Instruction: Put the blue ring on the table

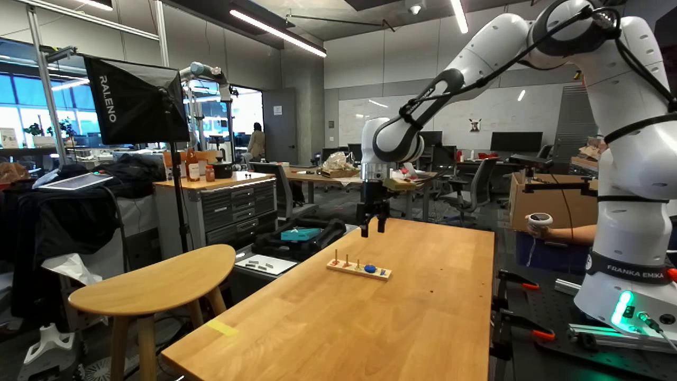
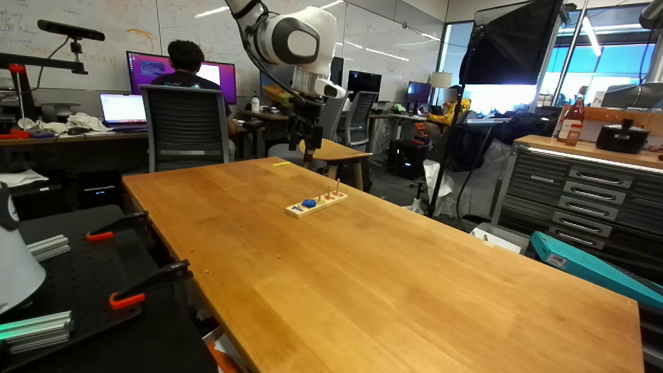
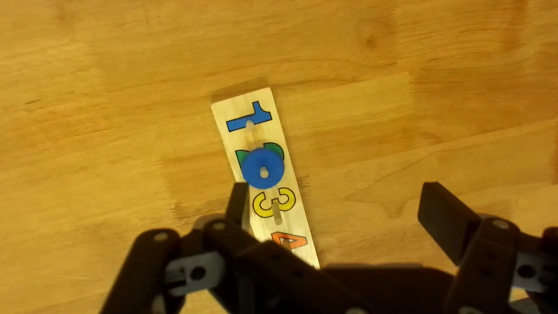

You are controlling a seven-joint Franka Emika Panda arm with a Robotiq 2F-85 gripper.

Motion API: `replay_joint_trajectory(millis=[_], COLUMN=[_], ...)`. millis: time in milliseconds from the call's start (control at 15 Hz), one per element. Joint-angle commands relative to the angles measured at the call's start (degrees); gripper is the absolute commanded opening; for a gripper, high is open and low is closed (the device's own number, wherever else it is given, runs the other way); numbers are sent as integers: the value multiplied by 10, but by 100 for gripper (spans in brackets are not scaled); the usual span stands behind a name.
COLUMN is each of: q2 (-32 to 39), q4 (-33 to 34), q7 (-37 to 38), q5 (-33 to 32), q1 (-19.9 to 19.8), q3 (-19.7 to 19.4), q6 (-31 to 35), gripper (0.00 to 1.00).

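Wrist view, mid-frame: round blue ring (image 3: 263,158), evenly coloured; narrow pale wooden pegged board (image 3: 233,141), printed with black-outlined numerals: blue 1 (image 3: 261,117), green figure (image 3: 277,148) (part-hidden), yellow 3 (image 3: 257,204), orange 4 (image 3: 298,241). Full background: long rectangular light-wood table (image 3: 109,152), honey-yellow, brown grain streaks. Lower frame: two-fingered gripper (image 3: 335,192), black with grey accents.

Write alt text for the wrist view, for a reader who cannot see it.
A blue ring sits on a peg of a numbered wooden pegboard, between a blue 1 and a yellow 3, on the wooden table. The open hand, holding nothing, spans the bottom edge and hides the pegboard's lower end.
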Motion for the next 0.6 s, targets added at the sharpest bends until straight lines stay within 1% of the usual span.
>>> replay_joint_trajectory(millis=[0, 200, 533], q2=[60, 93, 128], q4=[41, 42, 44], q7=[26, 19, 16], q5=[-30, -40, -50], q1=[14, 19, 23], q3=[-4, -5, -9], q6=[29, 80, 133], gripper=[100, 100, 100])
